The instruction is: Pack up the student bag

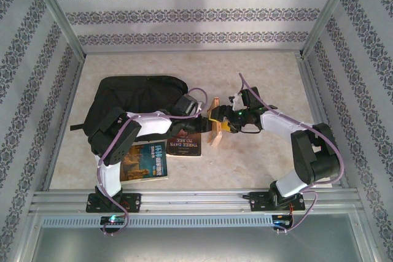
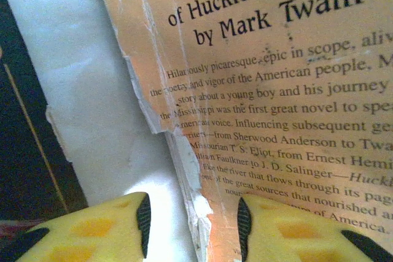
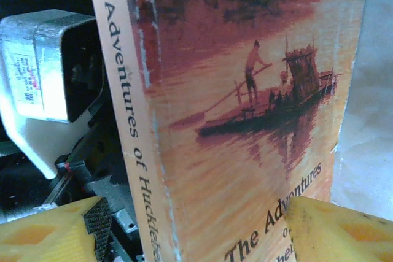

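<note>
Seen from above, a black student bag (image 1: 132, 93) lies slumped flat on the far left of a pale table (image 1: 264, 164). Its near edge is partly hidden under the left arm, and no opening or zip can be made out.

Just right of the bag, an orange paperback (image 1: 215, 122) stands on edge between the two grippers. The left gripper (image 2: 193, 220) has its yellow fingers (image 2: 116, 228) parted on either side of the book's torn back-cover edge, with bare table showing between one pad and the paper, so it is not pinching. The right gripper (image 3: 196, 231) straddles the same book from the spine side. One finger overlaps the front cover and a dark gap shows beside the other, so it is not gripping.

Two more books (image 1: 145, 161) (image 1: 184, 144) lie flat near the left arm.

The bag looks soft, light and floppy, so its mouth would likely sag shut. The best hold is probably the fabric rim or top loop. The paperback is worn and tears easily, so it is best held across both covers.
</note>
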